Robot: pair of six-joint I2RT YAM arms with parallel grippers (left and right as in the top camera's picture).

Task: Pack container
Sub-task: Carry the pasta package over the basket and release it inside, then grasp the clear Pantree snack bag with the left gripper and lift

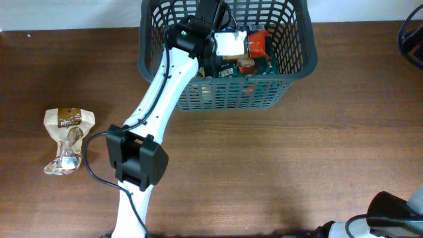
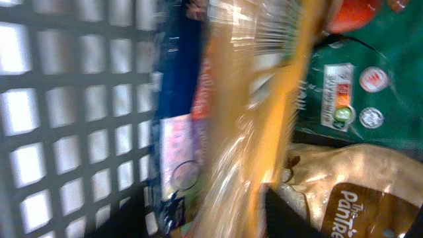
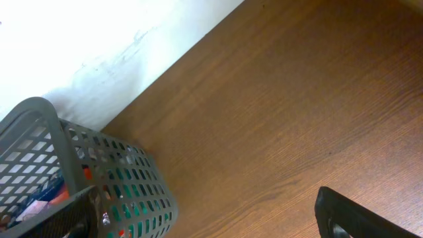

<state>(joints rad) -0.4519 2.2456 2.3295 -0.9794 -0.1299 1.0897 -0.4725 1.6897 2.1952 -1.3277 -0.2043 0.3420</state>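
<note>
Honestly, can't tell left grip: left tool (image 1: pixel 229 45) blurred inside container (image 1: pixel 292 74); right tool (image 3: pixel 350 215) open and empty.

The dark grey lattice-walled container (image 1: pixel 291 63) sits upright at the table's far edge, holding several snack packets.

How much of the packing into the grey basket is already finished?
Done: several packets lie in the basket. In hand: the left gripper is down inside it by an orange packet; the blur hides whether it grips. Remaining: one brown snack packet on the table.
</note>
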